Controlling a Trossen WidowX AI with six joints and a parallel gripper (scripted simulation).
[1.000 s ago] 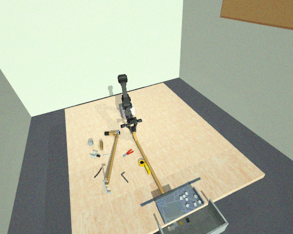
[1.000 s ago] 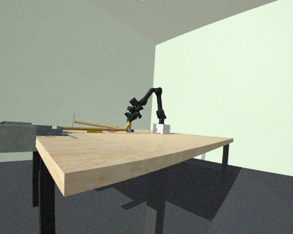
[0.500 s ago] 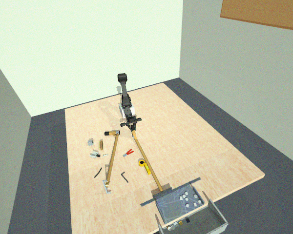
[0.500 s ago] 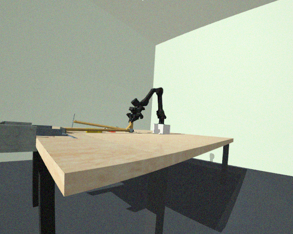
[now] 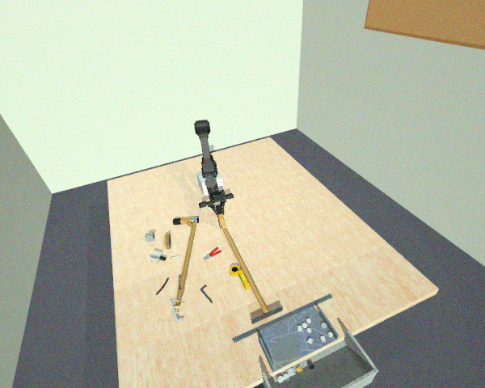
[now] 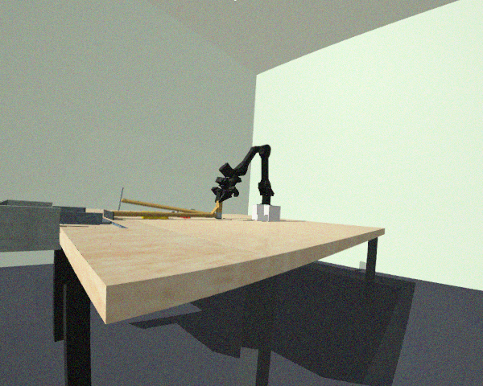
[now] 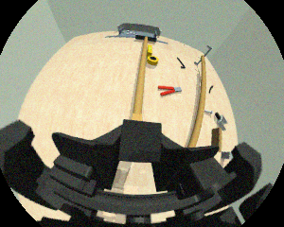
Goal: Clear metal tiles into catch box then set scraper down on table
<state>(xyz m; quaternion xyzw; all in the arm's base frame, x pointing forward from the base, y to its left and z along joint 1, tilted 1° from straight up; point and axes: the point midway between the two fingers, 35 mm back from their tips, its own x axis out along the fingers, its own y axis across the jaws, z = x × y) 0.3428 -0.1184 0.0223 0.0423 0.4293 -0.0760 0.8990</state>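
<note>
My gripper is shut on the upright grip of the long scraper. The scraper's handle runs out toward the plate, and its wide blade is just on the near side of the dark bar in front of the steel bench plate. Several pale metal tiles lie on the plate's right part. The catch box at the far end holds several small pieces along its left part. Exact blade height is unclear.
A second long-handled tool with a pronged head lies left of the scraper in the top view. Red pliers, a yellow tape measure and a hex key lie between or beside the handles.
</note>
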